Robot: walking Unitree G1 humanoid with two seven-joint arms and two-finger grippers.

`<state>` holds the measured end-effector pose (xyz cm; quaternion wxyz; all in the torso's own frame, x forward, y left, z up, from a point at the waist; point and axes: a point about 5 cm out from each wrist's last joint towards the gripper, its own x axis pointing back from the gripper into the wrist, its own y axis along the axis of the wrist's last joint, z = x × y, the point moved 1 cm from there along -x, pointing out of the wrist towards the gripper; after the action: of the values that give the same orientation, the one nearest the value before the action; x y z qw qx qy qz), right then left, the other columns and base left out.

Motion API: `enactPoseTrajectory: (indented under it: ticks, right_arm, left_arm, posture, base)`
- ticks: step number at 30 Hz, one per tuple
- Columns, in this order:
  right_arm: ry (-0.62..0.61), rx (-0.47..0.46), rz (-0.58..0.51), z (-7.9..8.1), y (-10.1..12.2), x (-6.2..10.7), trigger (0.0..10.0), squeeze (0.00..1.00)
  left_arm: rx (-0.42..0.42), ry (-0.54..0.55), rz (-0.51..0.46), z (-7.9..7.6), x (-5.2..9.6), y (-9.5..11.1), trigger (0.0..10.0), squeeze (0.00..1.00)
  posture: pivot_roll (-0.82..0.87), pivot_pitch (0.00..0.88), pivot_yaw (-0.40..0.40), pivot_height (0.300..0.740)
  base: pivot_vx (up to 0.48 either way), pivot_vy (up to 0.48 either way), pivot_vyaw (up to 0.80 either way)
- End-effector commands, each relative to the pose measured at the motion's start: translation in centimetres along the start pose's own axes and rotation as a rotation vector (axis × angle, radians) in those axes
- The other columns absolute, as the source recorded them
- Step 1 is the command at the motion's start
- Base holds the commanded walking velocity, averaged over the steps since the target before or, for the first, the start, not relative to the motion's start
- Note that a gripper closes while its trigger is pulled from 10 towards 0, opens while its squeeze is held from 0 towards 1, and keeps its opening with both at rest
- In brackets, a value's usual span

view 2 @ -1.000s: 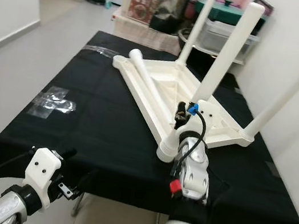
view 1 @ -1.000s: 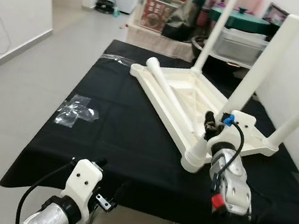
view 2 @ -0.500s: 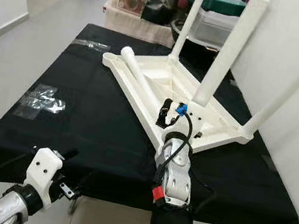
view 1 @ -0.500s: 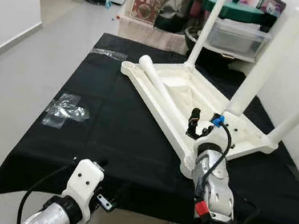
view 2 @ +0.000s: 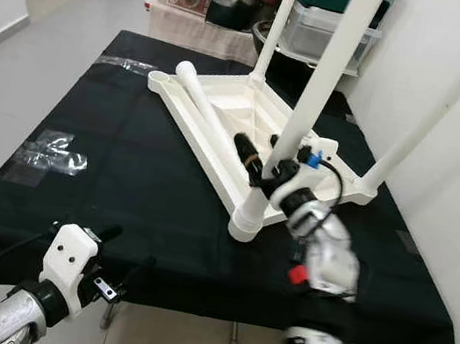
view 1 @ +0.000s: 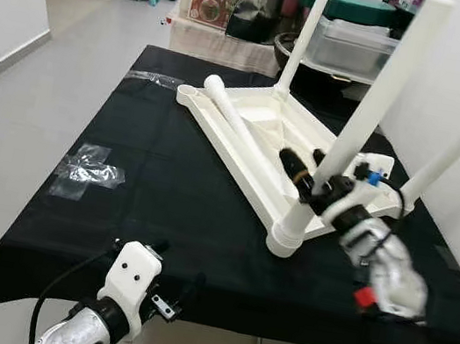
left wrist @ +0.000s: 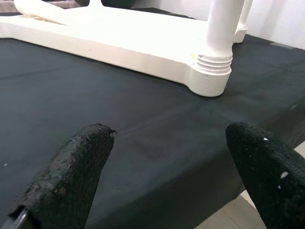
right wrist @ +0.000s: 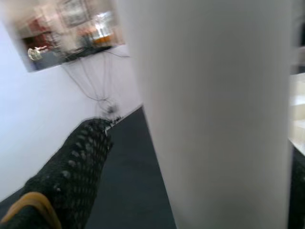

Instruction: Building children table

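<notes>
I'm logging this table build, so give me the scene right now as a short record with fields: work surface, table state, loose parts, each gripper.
Work surface: black cloth over a table
Children's table: white tabletop lying upside down on the cloth
Legs fitted: three stand upright; nearest leg in the near corner socket
Loose leg: fourth leg lies across the underside
Right gripper: fingers on either side of the nearest leg, low on it; contact unclear
Left gripper: open, at the near edge of the cloth
Other: clear tape on the cloth

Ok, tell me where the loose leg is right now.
The loose leg lies flat on the upturned table top, along its left rim, in the middle of the black cloth, left of the right gripper.
</notes>
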<state>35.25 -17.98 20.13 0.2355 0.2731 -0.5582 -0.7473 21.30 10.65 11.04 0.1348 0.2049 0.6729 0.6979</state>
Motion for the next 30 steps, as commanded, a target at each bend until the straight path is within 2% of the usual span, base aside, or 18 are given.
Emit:
enactPoseTrajectory:
  ticks: [1,2,5,7,9,12,13,15,16,17,18,22,23,24,27,29,30]
  right_arm:
    - [0.297,-0.022,0.079,2.4,-0.7,-0.9,10.0,0.0]
    - [0.376,-0.007,0.112,2.9,-0.8,-0.8,10.0,0.0]
    - [0.376,-0.007,0.112,2.9,-0.8,-0.8,10.0,0.0]
    - [0.505,-0.022,0.142,3.7,-0.9,-1.8,10.0,0.0]
    - [0.554,-0.02,0.141,4.2,-0.9,-3.1,10.0,0.0]
    - [0.56,-0.01,0.137,4.3,-1.0,-3.5,10.0,0.0]
    - [0.541,-0.001,0.132,4.3,-1.1,-4.0,9.1,0.0]
    - [0.541,-0.001,0.132,4.3,-1.1,-4.0,9.1,0.0]
    - [0.53,0.009,0.128,4.3,-1.2,-4.3,0.9,0.0]
    - [0.519,0.011,0.119,4.3,-1.2,-4.5,0.0,0.0]
    - [0.475,0.039,0.104,4.3,-1.3,-4.7,0.0,0.0]
    - [0.444,0.054,0.095,4.2,-1.4,-4.7,0.0,0.0]
    - [0.293,0.076,0.051,3.8,-1.5,-4.6,0.0,0.0]
    - [0.246,0.079,0.037,3.7,-1.4,-4.6,0.0,0.0]
    - [0.222,0.083,0.026,3.6,-1.4,-4.6,0.0,0.0]
    - [-0.069,0.094,-0.005,2.0,-1.3,-4.5,0.0,0.0]
    - [-0.332,0.096,-0.019,0.5,-1.4,-3.8,0.0,0.0]
  left_arm:
    - [0.017,0.002,0.011,-0.1,0.0,-0.4,10.0,0.0]
    - [0.017,0.002,0.011,-0.1,0.0,-0.4,10.0,0.0]
    - [0.017,0.002,0.011,-0.1,0.0,-0.4,10.0,0.0]
    - [0.017,0.003,0.01,-0.1,0.0,-0.4,10.0,0.0]
    - [0.016,0.004,0.011,-0.1,0.1,-0.3,10.0,0.0]
    - [0.016,0.004,0.011,-0.1,0.1,-0.3,10.0,0.0]
    - [0.017,0.004,0.011,-0.1,0.1,-0.3,10.0,0.0]
    - [0.017,0.004,0.011,-0.1,0.1,-0.3,10.0,0.0]
    - [0.017,0.005,0.012,-0.1,0.2,-0.3,10.0,0.0]
    - [0.017,0.005,0.012,-0.1,0.2,-0.3,10.0,0.0]
    - [0.017,0.004,0.012,-0.1,0.2,-0.4,10.0,0.0]
    - [0.018,0.004,0.013,-0.2,0.2,-0.4,10.0,0.0]
    - [0.018,0.002,0.014,-0.2,0.3,-0.4,10.0,0.0]
    - [0.018,0.002,0.014,-0.2,0.3,-0.5,10.0,0.0]
    - [0.018,0.002,0.014,-0.2,0.3,-0.5,10.0,0.0]
    - [0.017,0.0,0.015,-0.2,0.3,-0.5,10.0,0.0]
    - [0.017,-0.001,0.016,-0.1,0.3,-0.5,10.0,0.0]
  posture:
    - [0.13,0.014,-0.144,0.74]
    - [0.13,0.014,-0.144,0.74]
    - [0.13,0.014,-0.144,0.74]
    - [0.15,0.016,-0.146,0.74]
    - [0.15,0.018,-0.146,0.74]
    - [0.15,0.021,-0.145,0.74]
    - [0.15,0.02,-0.146,0.74]
    - [0.15,0.02,-0.146,0.74]
    - [0.16,0.021,-0.146,0.74]
    - [0.16,0.021,-0.146,0.74]
    - [0.15,0.016,-0.148,0.74]
    - [0.15,0.017,-0.145,0.74]
    - [0.15,0.008,-0.147,0.74]
    - [0.15,0.008,-0.147,0.74]
    - [0.15,0.008,-0.147,0.74]
    - [0.14,0.003,-0.142,0.74]
    - [0.13,0.0,-0.133,0.74]
  base:
    - [0.0,0.0,0.0]
    - [0.0,0.0,0.0]
    - [0.0,0.0,0.0]
    - [0.0,0.0,0.0]
    - [0.0,0.0,0.0]
    - [0.0,0.0,0.0]
    - [0.0,0.0,0.0]
    - [0.0,0.0,0.0]
    - [0.0,0.0,0.0]
    - [0.0,0.0,0.0]
    - [0.0,0.0,0.0]
    - [0.0,0.0,0.0]
    - [0.0,0.0,0.0]
    - [0.0,0.0,0.0]
    - [0.0,0.0,0.0]
    - [0.0,0.0,0.0]
    - [0.0,0.0,0.0]
